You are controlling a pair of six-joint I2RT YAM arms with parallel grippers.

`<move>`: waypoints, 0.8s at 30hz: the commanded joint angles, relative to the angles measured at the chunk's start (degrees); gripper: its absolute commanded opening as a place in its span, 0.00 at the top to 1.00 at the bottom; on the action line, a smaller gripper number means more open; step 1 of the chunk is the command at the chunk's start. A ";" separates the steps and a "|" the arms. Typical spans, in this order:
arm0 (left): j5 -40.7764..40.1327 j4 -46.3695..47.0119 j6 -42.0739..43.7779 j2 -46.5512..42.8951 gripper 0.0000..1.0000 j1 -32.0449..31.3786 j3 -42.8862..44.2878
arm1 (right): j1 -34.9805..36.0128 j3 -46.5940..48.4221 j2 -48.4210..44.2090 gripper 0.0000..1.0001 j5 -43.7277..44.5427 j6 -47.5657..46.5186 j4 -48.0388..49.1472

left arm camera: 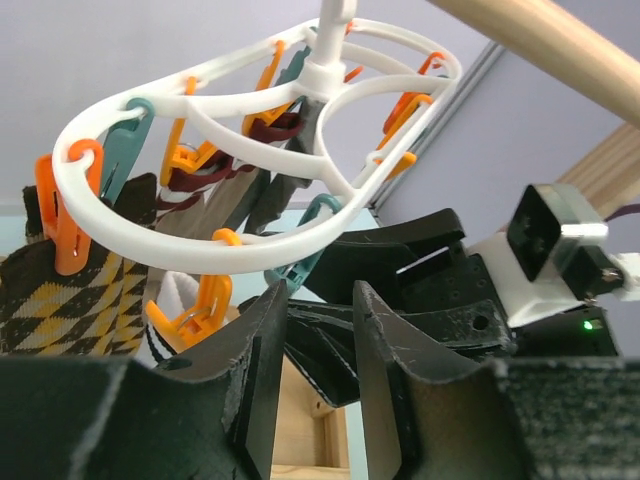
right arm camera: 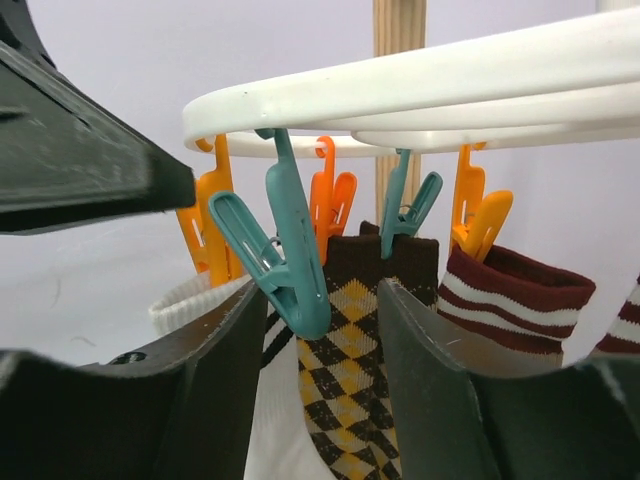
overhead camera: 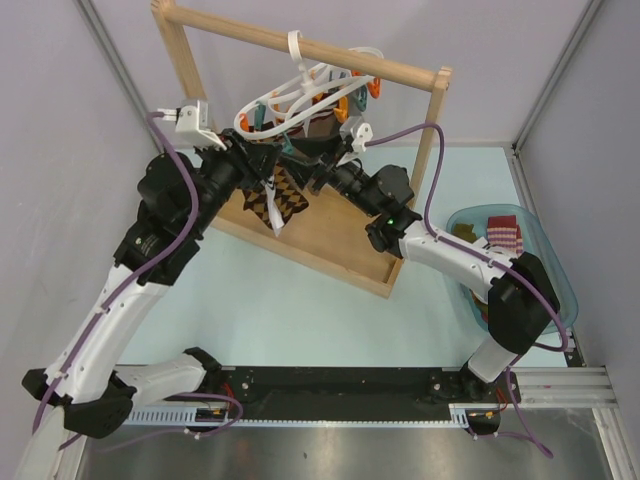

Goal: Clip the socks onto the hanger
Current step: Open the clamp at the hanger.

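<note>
My left end effector and right end effector gape open under the white ringed plastic hanger, orange-and-teal clipped.

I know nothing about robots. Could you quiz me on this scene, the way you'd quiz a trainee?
1. True or false: the brown argyle sock is already clipped to the hanger.
2. Where do the unclipped socks wait? A) in the blue bin B) in a drawer C) on a chair.
3. Fill in: the empty clip hanging nearest the right hand is coloured ____.
Key: 1 true; 2 A; 3 teal.
</note>
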 commanded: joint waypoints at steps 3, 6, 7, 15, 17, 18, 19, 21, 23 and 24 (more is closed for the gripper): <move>-3.16 -0.57 0.09 1.30 0.65 -0.10 2.78 | -0.04 3.29 0.20 0.55 -1.42 -1.20 2.29; -3.96 -0.75 0.35 1.83 0.66 -0.10 2.96 | 0.22 3.29 0.20 0.60 -1.34 -1.81 2.03; -4.83 -0.92 0.44 1.92 0.67 -0.10 3.05 | 0.48 3.29 0.12 0.63 -1.25 -2.08 1.85; -6.60 -2.59 -0.70 1.30 0.64 -0.10 3.66 | 2.59 3.29 -0.06 0.82 2.08 -6.55 0.09; -6.33 -2.68 -1.31 0.69 0.64 -0.10 3.66 | 3.56 3.29 0.03 0.85 3.14 -7.70 -0.26; -6.24 -2.77 -1.40 0.60 0.64 -0.10 3.66 | 4.00 3.29 0.03 0.85 4.62 -9.10 -0.35; -6.24 -3.03 -1.49 0.43 0.63 -0.10 3.66 | 4.35 3.29 -0.06 0.87 5.42 -9.72 -0.61; -6.86 -3.64 -2.02 -0.10 0.60 -0.10 3.75 | 5.66 3.29 -0.06 0.90 8.67 -12.35 -0.87; -7.47 -4.52 -2.80 -0.54 0.53 -0.10 3.67 | 6.98 3.29 -0.24 0.94 13.66 -14.90 -0.96; -8.08 -4.96 -3.16 -0.63 0.49 -0.10 3.75 | 8.21 3.29 -0.32 0.94 15.61 -17.78 -0.79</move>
